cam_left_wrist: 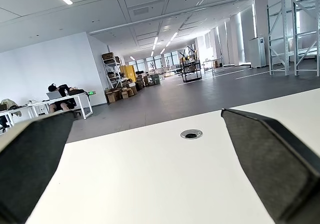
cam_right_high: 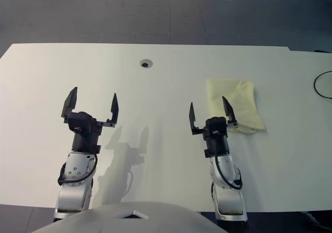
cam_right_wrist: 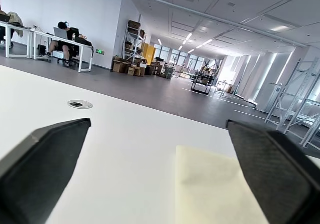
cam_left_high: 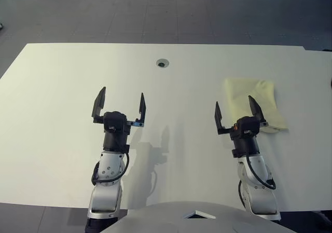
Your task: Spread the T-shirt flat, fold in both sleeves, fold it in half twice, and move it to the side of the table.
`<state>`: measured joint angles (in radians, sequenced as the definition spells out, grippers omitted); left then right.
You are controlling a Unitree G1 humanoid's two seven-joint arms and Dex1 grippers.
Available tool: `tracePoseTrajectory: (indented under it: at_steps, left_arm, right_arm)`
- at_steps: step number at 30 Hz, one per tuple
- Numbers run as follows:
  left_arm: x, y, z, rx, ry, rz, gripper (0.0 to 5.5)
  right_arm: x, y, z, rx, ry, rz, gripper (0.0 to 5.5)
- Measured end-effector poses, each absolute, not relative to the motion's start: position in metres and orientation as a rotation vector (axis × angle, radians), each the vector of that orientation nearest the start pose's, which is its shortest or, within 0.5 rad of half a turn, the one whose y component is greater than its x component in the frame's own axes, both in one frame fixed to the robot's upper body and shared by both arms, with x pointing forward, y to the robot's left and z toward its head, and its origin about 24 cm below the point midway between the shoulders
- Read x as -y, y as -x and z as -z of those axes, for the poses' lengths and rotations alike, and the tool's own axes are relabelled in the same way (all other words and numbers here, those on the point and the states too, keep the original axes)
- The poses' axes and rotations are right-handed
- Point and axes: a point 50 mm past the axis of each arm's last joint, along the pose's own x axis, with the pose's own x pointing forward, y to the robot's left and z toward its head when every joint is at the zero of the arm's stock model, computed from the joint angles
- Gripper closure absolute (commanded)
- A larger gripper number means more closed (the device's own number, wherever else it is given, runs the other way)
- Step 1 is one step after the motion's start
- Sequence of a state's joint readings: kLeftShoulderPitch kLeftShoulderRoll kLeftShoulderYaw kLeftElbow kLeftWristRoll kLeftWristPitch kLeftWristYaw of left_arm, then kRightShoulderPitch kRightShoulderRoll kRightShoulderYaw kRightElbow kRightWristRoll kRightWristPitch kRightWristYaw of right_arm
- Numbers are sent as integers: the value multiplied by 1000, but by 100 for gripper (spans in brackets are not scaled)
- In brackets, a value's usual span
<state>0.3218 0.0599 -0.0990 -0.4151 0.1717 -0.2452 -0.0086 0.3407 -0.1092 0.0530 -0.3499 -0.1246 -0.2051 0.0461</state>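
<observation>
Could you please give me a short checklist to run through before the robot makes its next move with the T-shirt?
1. T-shirt folded into a compact but uneven shape: ok.
2. T-shirt lying towards the right side of the table: ok.
3. Left gripper open and empty, over bare table: ok.
4. Right gripper open, holding nothing: ok.
5. Right gripper raised clear of the T-shirt's near edge: ok; one finger only overlaps the cloth in the head view.
6. Both half-folds done: cannot tell; the layers are not visible.
</observation>
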Motion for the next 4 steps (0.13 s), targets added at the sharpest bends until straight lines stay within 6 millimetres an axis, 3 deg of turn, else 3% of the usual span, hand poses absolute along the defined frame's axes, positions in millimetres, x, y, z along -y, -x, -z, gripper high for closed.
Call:
tracePoseTrajectory:
  at_steps: [4]
  left_arm:
    - [-145, -186, -93, 351, -209, 54, 10]
  right_arm:
    - [162, -185, -71, 213, 231, -63, 12]
